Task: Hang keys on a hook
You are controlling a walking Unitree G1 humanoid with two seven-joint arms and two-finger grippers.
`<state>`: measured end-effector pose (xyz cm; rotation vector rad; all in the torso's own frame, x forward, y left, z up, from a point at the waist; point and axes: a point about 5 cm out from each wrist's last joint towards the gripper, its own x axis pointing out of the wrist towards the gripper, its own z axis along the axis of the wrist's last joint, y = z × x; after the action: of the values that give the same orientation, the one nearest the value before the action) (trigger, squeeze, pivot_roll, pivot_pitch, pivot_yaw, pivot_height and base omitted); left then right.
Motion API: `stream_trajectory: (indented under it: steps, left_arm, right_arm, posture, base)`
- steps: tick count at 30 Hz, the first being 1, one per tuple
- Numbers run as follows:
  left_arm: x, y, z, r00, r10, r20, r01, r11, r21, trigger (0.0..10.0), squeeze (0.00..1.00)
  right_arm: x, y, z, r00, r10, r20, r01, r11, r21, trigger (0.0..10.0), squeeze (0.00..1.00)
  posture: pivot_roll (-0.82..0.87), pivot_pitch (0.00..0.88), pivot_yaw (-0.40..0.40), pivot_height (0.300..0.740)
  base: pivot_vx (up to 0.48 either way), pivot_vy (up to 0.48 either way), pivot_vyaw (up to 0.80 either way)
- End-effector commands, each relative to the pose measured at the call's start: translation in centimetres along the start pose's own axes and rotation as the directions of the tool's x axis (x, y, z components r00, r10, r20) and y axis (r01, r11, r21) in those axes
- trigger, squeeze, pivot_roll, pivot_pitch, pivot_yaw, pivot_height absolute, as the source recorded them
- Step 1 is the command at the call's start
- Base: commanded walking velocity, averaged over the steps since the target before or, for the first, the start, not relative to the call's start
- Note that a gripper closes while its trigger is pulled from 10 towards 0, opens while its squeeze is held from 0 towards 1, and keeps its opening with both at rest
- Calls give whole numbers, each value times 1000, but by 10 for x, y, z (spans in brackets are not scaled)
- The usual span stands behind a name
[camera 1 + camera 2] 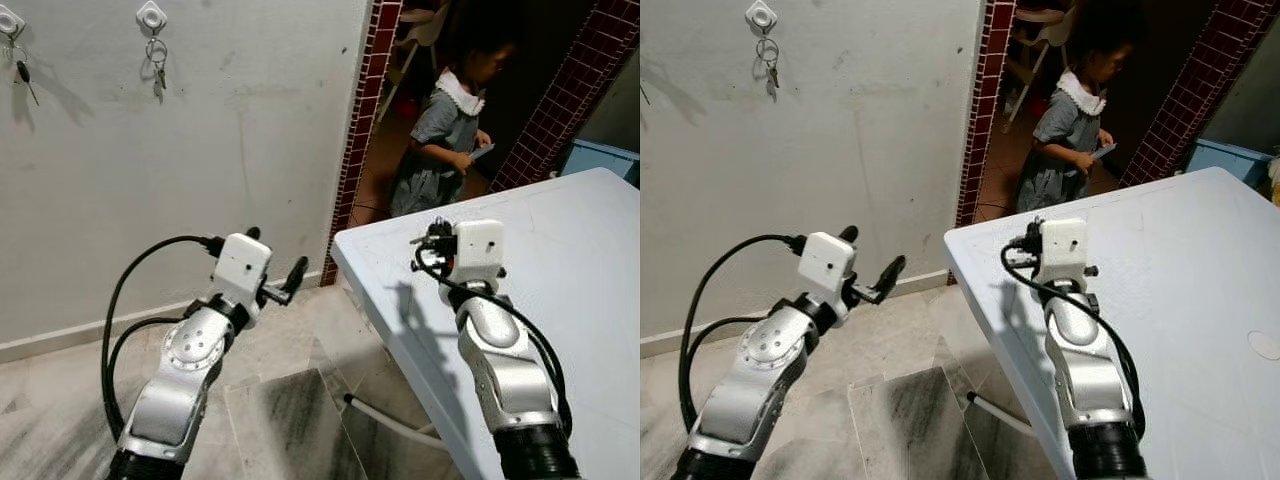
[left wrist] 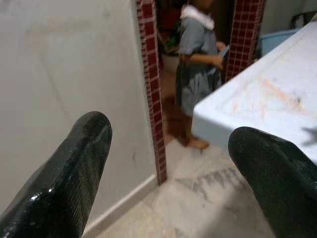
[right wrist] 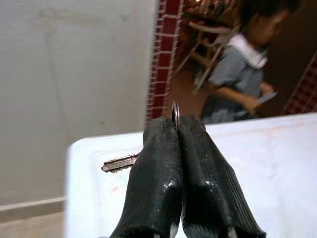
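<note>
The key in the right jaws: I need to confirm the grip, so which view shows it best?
The right wrist view: the key and its ring stick out between the shut black fingers. In the eye views the right gripper is small, the key indistinct.

Light is even and fairly bright on the pale wall and white table; the doorway beyond is dim. Soft shadows of both arms fall on table edge and floor. Near the right gripper, the background person blurs. Left gripper fingers look soft, with small glints.
</note>
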<state>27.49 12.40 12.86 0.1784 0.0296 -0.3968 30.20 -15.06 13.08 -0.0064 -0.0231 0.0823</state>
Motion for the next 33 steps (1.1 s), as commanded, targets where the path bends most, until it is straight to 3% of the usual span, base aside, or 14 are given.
stream_trajectory:
  steps: [1, 7, 15, 24, 27, 30, 33]
  left_arm:
    - [-3, 1, 8, 999, 22, 35, -22, 1000, 19, 10000, 0]
    - [-22, 14, 1, 985, 174, 19, -175, 981, 83, 10000, 0]
    - [-44, 29, -7, 963, 269, -25, -266, 959, 97, 10000, 0]
    - [-41, 25, -8, 965, 262, -32, -258, 962, 87, 10000, 0]
    - [-39, 23, -7, 967, 253, -34, -250, 965, 77, 10000, 0]
    - [-39, 22, -8, 968, 247, -41, -244, 967, 68, 10000, 0]
    - [-39, 21, -9, 969, 243, -46, -240, 969, 57, 10000, 0]
  right_arm:
    - [-3, 0, 6, 1000, 10, 18, -10, 1000, 9, 10000, 0]
    - [-20, 10, 2, 999, 52, -3, -52, 998, 34, 10000, 0]
    - [-38, 10, -5, 997, 45, -58, -43, 998, 46, 10000, 0]
    - [-39, 9, -7, 996, 33, -87, -29, 999, 45, 10000, 0]
    - [-39, 5, -10, 993, 1, -119, 1, 1000, 22, 10000, 0]
    - [-40, -10, -20, 977, -109, -182, 109, 994, -8, 10000, 0]
    - [-43, -13, -30, 964, -98, -248, 99, 995, -7, 10000, 0]
  posture:
    - [140, 18, -93, 740]
    - [142, 23, -92, 740]
    - [157, 30, -96, 740]
    - [155, 26, -90, 740]
    - [154, 24, -89, 740]
    - [152, 24, -88, 740]
    - [149, 23, -86, 740]
  base:
    - [0, 0, 0]
    - [0, 0, 0]
    - [0, 0, 0]
    - [0, 0, 0]
    - [0, 0, 0]
    - [0, 0, 0]
    - [0, 0, 0]
